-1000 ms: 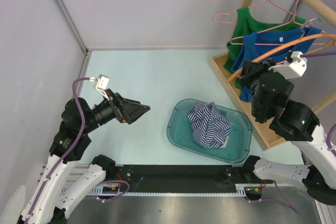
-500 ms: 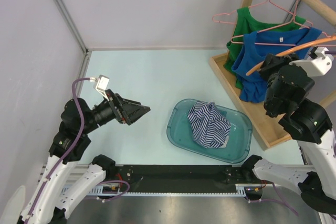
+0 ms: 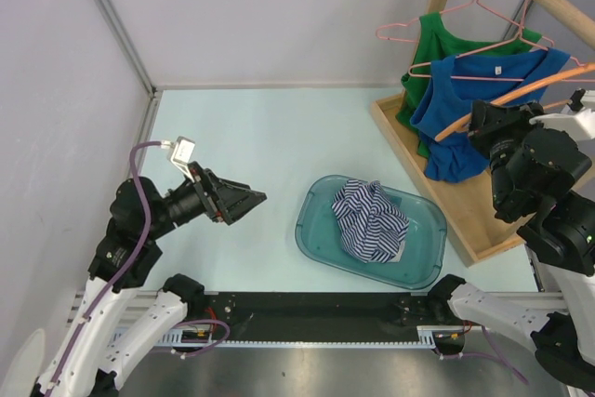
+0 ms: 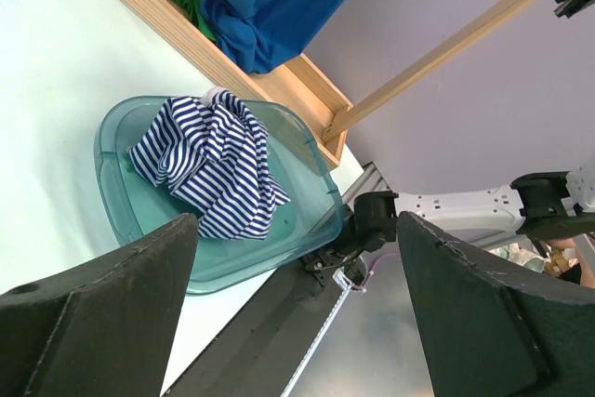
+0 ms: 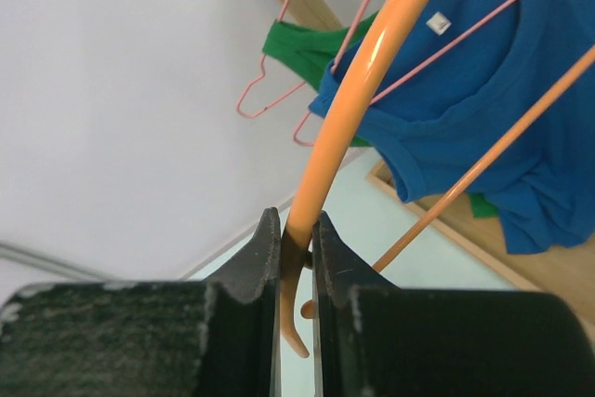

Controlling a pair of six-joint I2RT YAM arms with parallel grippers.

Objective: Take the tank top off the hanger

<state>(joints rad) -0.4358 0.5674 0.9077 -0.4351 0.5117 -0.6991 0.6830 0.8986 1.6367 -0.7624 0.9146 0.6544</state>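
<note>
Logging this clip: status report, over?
Right gripper shut on bare orange hanger. Left gripper open, hovering. Striped tank top lying in teal bin. Nothing in the way.

The right hand (image 5: 295, 230) pinches the lower end of an orange hanger (image 5: 372, 53) between its two dark fingers (image 5: 265, 258), with the hanger's tip curling out just below. Behind it hangs a blue tank top (image 5: 502, 118), a green tank top (image 5: 307, 44) farther back, above a wooden base (image 5: 548, 271).
</note>
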